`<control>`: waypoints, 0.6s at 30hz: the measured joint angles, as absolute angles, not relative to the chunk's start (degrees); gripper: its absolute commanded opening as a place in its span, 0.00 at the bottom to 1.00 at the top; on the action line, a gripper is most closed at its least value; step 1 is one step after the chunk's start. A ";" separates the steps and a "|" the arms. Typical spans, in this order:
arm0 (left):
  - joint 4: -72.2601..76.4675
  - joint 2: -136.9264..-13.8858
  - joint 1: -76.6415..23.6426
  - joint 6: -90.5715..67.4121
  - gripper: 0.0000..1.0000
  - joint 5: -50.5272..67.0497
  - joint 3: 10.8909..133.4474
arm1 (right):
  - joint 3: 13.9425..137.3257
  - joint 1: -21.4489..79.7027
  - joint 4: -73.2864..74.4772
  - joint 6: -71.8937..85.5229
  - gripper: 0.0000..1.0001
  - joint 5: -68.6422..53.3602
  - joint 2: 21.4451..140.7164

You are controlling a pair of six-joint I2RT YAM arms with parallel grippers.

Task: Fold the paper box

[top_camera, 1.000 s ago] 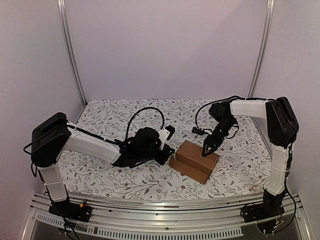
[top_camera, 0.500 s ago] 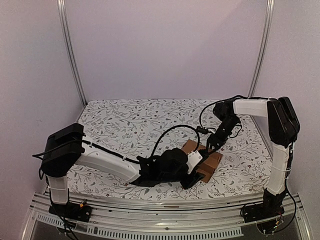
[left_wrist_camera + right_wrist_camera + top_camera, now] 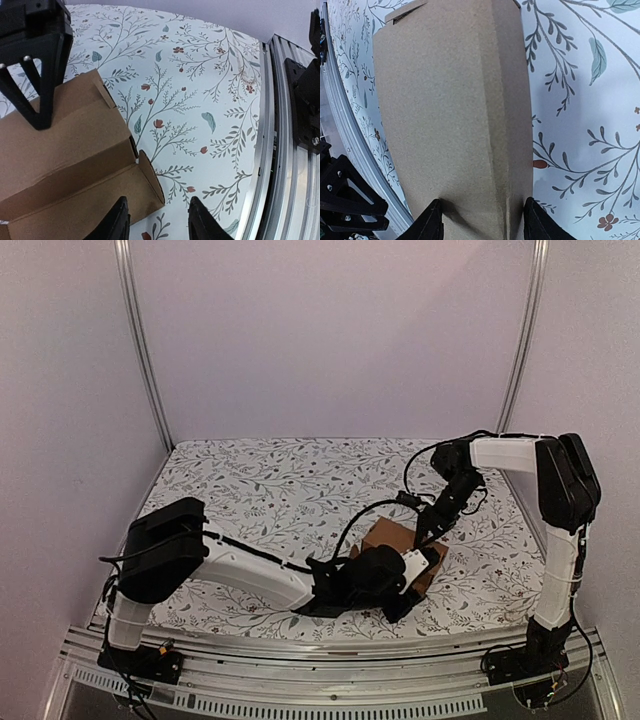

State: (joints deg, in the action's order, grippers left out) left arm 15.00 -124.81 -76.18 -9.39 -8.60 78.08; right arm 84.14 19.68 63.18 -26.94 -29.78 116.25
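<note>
The paper box (image 3: 388, 535) is a brown cardboard oblong lying on the floral cloth at the near right. My right gripper (image 3: 427, 534) stands at the box with jaws apart; in the right wrist view an edge of the paper box (image 3: 450, 110) lies between its fingertips. My left gripper (image 3: 398, 590) lies low at the box's near side and hides part of it. In the left wrist view the left gripper (image 3: 160, 222) is open, and a side flap (image 3: 150, 180) of the paper box (image 3: 65, 150) lies beside its left finger. The right fingers (image 3: 37, 75) show there too.
A floral cloth (image 3: 260, 480) covers the table. An aluminium rail (image 3: 330, 680) runs along the near edge, close to the box in the left wrist view, where the rail (image 3: 270, 150) meets a black arm base (image 3: 305, 100). Upright posts (image 3: 140, 350) stand at the back corners.
My left arm swung from the box's left side round to its near side and its jaws opened. The right gripper stayed at the box. The box shifted slightly.
</note>
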 measured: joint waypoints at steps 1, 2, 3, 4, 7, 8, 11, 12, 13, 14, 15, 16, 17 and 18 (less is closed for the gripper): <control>14.61 -125.36 -76.18 -9.26 0.39 -8.69 79.18 | 84.14 19.68 63.16 -26.85 0.53 -29.78 116.25; 13.93 -126.15 -76.20 -9.13 0.37 -8.73 80.51 | 84.14 19.68 63.16 -26.81 0.53 -29.78 116.25; 13.45 -126.85 -76.23 -8.99 0.36 -8.64 81.56 | 84.14 19.68 63.18 -26.76 0.53 -29.78 116.27; 12.78 -127.52 -76.25 -8.99 0.34 -8.47 82.46 | 84.14 19.68 63.18 -26.76 0.53 -29.78 116.27; 10.92 -129.43 -76.29 -8.60 0.25 -7.75 84.49 | 84.14 19.57 63.18 -26.55 0.52 -29.78 116.27; 10.46 -130.10 -76.29 -8.34 0.21 -7.53 85.08 | 84.14 19.55 63.18 -26.41 0.52 -29.78 116.27; 9.28 -131.33 -76.36 -8.12 0.11 -6.98 85.45 | 84.14 19.53 63.20 -26.22 0.52 -29.80 116.31; 8.88 -131.41 -76.36 -8.16 0.08 -6.96 85.45 | 84.14 19.53 63.20 -26.20 0.52 -29.82 116.33; 8.47 -131.50 -76.36 -8.16 0.07 -6.87 85.45 | 84.14 19.51 63.20 -26.15 0.52 -29.85 116.33; 8.29 -131.50 -76.38 -8.21 0.06 -6.85 85.45 | 84.14 19.49 63.22 -26.15 0.52 -29.87 116.33; 8.27 -131.50 -76.38 -8.25 0.05 -6.79 85.47 | 84.14 19.49 63.22 -26.13 0.52 -29.93 116.36; 8.25 -131.50 -76.38 -8.29 0.05 -6.79 85.52 | 84.14 19.46 63.22 -26.11 0.52 -29.95 116.38; 8.23 -131.50 -76.38 -8.27 0.04 -6.76 85.58 | 84.14 19.46 63.22 -26.06 0.52 -29.95 116.38; 8.21 -131.50 -76.38 -8.27 0.04 -6.70 85.73 | 84.14 19.46 63.22 -26.02 0.52 -29.98 116.38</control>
State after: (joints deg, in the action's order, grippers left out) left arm 8.21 -131.50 -76.38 -8.27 -6.70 85.73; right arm 84.14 19.46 63.22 -26.02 -29.98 116.38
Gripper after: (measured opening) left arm 0.049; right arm 0.520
